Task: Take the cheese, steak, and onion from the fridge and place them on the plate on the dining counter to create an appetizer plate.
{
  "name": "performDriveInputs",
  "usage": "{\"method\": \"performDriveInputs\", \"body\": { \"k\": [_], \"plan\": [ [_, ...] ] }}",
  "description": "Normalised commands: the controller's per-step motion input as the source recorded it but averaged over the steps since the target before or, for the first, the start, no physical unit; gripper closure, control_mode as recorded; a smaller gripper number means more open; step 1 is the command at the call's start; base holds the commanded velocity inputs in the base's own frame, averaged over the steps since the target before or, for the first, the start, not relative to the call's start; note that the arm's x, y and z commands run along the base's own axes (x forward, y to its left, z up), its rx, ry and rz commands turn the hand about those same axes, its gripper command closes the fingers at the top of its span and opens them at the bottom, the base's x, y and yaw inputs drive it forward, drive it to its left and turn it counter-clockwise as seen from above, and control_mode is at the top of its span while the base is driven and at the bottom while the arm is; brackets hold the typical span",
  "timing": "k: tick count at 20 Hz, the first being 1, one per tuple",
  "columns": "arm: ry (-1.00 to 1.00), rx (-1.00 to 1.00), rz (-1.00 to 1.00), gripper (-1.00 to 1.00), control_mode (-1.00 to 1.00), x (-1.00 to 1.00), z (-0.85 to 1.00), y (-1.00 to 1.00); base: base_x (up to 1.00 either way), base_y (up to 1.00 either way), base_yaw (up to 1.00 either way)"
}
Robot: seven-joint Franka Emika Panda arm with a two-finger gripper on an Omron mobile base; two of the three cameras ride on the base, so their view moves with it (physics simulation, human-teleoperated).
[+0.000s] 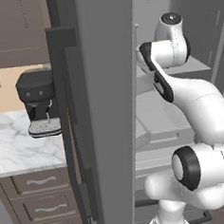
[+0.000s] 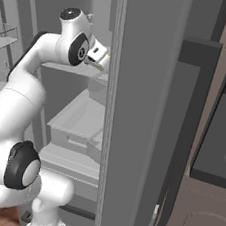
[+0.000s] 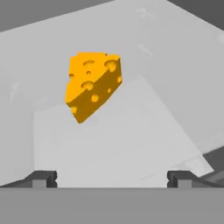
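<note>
Partly, fridge door hides gripper; cheese clear

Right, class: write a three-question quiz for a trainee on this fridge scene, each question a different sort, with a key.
1. True or false: the jaws are shut on the cheese.
2. The cheese rests on: A) a blue plate B) a pale grey shelf in the fridge C) a drawer front.
3. Fill in: on the marble worktop beside the fridge stands a dark ______.

Key: 1 false, they stand open, cheese ahead of them; 2 B; 3 coffee machine.
</note>
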Motion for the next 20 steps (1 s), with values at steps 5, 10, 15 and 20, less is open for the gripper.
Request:
{"method": "performDriveInputs", "body": {
  "k": [5, 10, 15, 20],
  "plan": [
    [0.0, 0.0, -0.03, -1.0, -1.0, 0.68, -0.08, -0.01, 0.0, 0.0, 0.0],
    [0.0, 0.0, -0.03, -1.0, -1.0, 0.65, -0.17, -0.03, 0.0, 0.0, 0.0],
    [0.01, 0.0, -0.06, -1.0, -1.0, 0.52, -0.02, -0.21, 0.0, 0.0, 0.0],
    [0.04, 0.0, -0.09, -1.0, -1.0, 0.41, -0.03, -0.24, 0.0, 0.0, 0.0]
  ]
}}
